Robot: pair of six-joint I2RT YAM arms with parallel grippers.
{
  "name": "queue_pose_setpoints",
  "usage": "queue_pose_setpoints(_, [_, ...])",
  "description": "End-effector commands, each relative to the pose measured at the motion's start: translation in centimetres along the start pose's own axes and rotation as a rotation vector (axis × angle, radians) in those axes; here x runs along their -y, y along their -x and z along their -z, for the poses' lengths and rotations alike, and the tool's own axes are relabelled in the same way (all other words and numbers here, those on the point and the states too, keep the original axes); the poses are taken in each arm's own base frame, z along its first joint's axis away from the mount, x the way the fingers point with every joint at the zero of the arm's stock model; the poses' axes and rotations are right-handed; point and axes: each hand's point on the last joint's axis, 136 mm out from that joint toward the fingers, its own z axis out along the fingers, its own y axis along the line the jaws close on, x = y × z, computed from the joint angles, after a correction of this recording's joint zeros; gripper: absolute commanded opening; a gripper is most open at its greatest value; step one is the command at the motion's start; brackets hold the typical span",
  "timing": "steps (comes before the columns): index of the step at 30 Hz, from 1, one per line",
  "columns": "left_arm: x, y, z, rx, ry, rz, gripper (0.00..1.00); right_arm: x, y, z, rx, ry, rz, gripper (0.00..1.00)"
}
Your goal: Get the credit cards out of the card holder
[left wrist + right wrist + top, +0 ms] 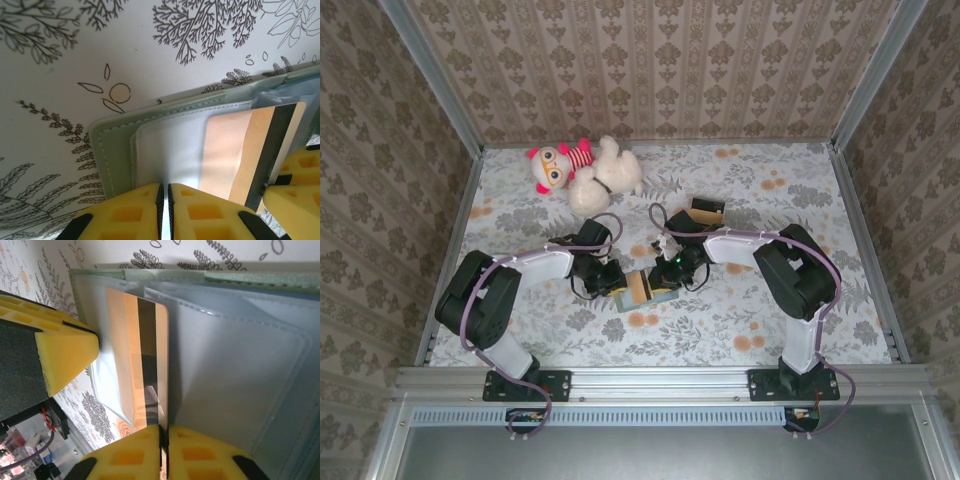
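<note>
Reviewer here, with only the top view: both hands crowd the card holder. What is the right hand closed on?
Observer: The right hand is shut on the edge of a tan card with a dark stripe.
Operator: Is that card free of the holder?
Observer: Not fully. Part of it looks to lie under a clear sleeve inside the grey-green card holder.
Operator: And the left hand?
Observer: The left hand is shut on that clear sleeve's edge, beside the card.
</note>
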Motion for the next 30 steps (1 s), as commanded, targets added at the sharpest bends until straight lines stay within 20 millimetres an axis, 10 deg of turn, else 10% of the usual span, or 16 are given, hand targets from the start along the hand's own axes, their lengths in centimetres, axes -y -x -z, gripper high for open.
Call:
queue_pose_setpoints(1, [-1.4, -0.6, -0.3, -0.019, 0.074, 0.037, 0.15, -0.6, 0.2, 0.4, 0.000, -0.005, 0.030, 0.06])
queue_pose_setpoints(10, [-2.6, -0.8, -0.1, -0.021, 0.107, 0.061, 0.15, 3.6, -0.1, 5.8, 0.040, -0.188, 0.080, 0.00])
queue_pose_setpoints(17, [0.4, 0.5, 2.9, 0.041, 0.052, 0.006, 0.21, 0.8, 2.4, 12.3, 0.198, -0.282, 0.325, 0.00])
queue_pose_setpoints(24, [2.0, 2.9, 8.9, 0.179, 0.053, 0.000, 0.42, 0.7, 7.3, 19.6, 0.396, -0.536, 0.519, 0.00])
queue_pose_setpoints(30, [-0.3, 4.6, 12.2, 0.280, 0.043, 0.083, 0.70, 2.2, 10.1, 21.0, 0.353, -0.646, 0.712, 0.00])
